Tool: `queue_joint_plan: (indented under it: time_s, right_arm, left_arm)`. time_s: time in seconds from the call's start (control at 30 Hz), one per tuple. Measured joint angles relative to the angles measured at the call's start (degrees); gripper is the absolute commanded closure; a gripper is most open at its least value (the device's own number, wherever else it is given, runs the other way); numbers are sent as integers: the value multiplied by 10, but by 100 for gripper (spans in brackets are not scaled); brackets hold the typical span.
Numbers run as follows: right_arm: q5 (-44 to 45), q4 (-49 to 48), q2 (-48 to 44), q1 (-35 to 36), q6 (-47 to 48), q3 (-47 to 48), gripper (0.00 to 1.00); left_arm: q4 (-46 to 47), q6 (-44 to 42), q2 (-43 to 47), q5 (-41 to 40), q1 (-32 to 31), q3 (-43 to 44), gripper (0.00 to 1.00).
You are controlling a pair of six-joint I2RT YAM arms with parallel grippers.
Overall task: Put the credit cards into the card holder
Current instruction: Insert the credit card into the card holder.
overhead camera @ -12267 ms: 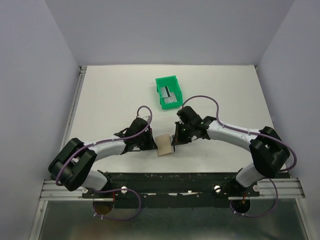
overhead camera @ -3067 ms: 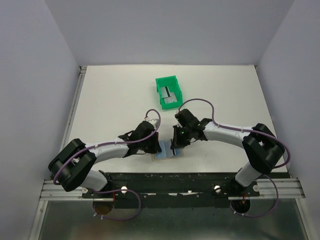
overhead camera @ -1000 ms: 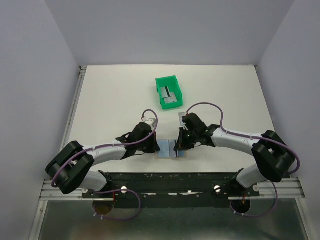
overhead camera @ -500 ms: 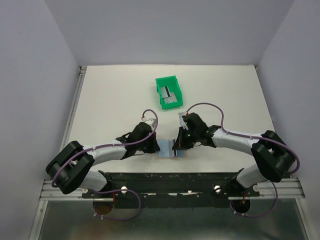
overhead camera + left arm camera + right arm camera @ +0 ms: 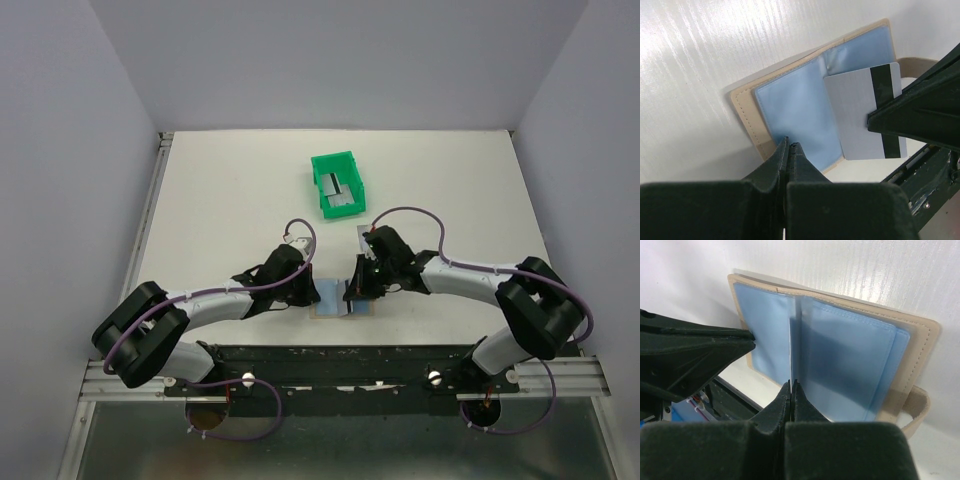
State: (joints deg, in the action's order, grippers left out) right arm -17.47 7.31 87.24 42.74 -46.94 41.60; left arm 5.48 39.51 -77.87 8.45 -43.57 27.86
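Left wrist view gives us the tan soft folding card holder lying spread open on the white table, its pale blue lining facing up. The left gripper has its jaws fully together, the tips pressed onto the near edge of the holder's left leaf; whether any lining is pinched between them we cannot tell. Over the holder's right leaf we see a thin silver-grey plastic card with a dark stripe, flat face towards this camera, one end reaching in to the fold of the holder. The right gripper is clamped on that card's outer end, and from its own wrist camera the card shows only edge-on, as a thin line along the holder's centre fold. Beyond the holder, well apart from it, stands a green plastic bin with grey flat pieces inside, too small for us to make out.
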Motion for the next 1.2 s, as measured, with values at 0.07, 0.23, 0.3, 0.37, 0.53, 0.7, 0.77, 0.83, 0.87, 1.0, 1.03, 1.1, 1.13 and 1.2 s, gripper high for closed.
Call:
queue_joint_plan:
  time_s: [0.07, 0.23, 0.3, 0.37, 0.53, 0.7, 0.77, 0.83, 0.87, 1.0, 1.03, 1.1, 1.13, 1.2]
  right_arm:
    - [0, 0, 3, 0, 0, 0, 99]
    - [-2, -6, 8, -1, 0, 0, 100]
    - [-3, -7, 10, -1, 0, 0, 100]
    - [-3, -9, 10, -4, 0, -2, 100]
    - [-2, -14, 2, -8, -2, -13, 100]
    - [-2, -14, -11, -12, -2, -19, 100]
    - [-2, -14, -12, -13, -3, -20, 100]
    - [-2, -14, -12, -15, -3, -20, 100]
    - [-2, -14, -12, -16, -3, -20, 100]
    - [-3, -14, -12, -16, -2, -20, 100]
    - [-3, -15, -12, -16, -2, -20, 100]
    - [-5, -15, -10, -16, -2, -20, 100]
    - [-6, -16, -9, -16, -2, -20, 100]
    - [-9, -18, -5, -16, -2, -20, 100]
  left_arm:
    - [0, 0, 0, 0, 0, 0, 100]
    - [0, 0, -1, 0, 0, 0, 100]
    - [0, 0, -1, 0, 0, 0, 100]
    - [0, 0, -1, 1, 0, 0, 100]
    - [0, 0, -2, 1, 0, 1, 100]
    - [0, 0, -5, 2, 0, 4, 100]
    - [0, 0, -6, 2, 0, 4, 100]
    - [0, 0, -6, 2, 0, 5, 100]
    - [0, 0, -6, 2, 0, 5, 100]
    - [0, 0, -6, 2, 0, 5, 100]
    - [0, 0, -6, 2, 0, 5, 100]
    - [0, 0, -6, 2, 0, 5, 100]
    - [0, 0, -6, 2, 0, 5, 100]
    - [0, 0, -6, 2, 0, 5, 100]
